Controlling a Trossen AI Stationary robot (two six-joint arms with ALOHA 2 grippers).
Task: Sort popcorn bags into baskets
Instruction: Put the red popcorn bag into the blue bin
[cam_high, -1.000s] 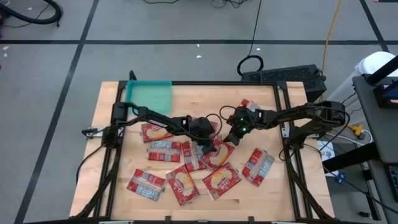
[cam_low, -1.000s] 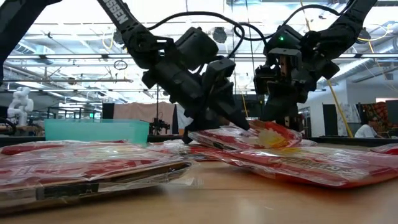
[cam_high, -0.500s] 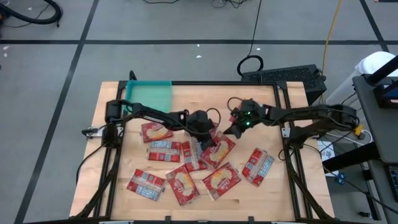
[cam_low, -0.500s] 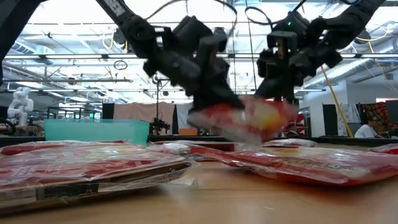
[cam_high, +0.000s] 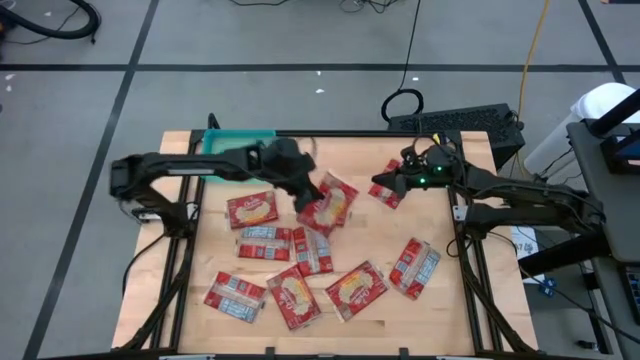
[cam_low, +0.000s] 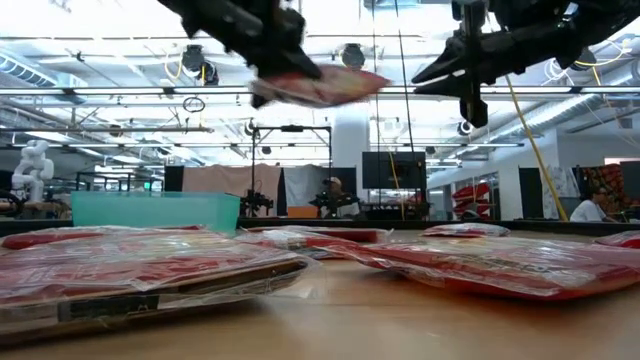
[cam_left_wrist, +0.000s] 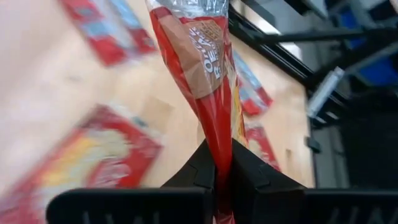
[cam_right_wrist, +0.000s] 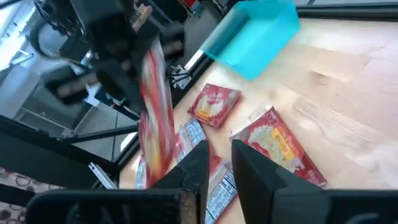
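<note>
holding a popcorn bag (cam_high: 328, 204) pinched by one short edge, lifted well clear of the wooden table (cam_high: 440, 300), left gripper (cam_high: 297, 190) clamping tight on it, the bag's long axis running away from the fingers toward the table's middle. sitting at the far left corner of the table, the teal basket (cam_high: 240, 152), lying back along the left arm's own side from the held bag, with nothing in it that can be seen from above. judging the coming move as a swing of the bag over that rim, the left arm being by far the nearer of the two. hovering over the far right part of the table, right gripper (cam_high: 384, 184), fingers slightly parted and gripping nothing, just beside a lone bag (cam_high: 391, 193) lying flat below it. spreading across the near half of the table, the other bags: one (cam_high: 251, 210) near the basket's front edge, a tight cluster (cam_high: 290, 246) in the middle, three more (cam_high: 292, 295) along the front, another (cam_high: 414, 267) off to the right. standing between held bag and basket, only bare wood; lying beneath the path, the nearest loose bag, low enough not to obstruct. showing far behind the table in the low view, a seated person (cam_low: 327, 197).
</note>
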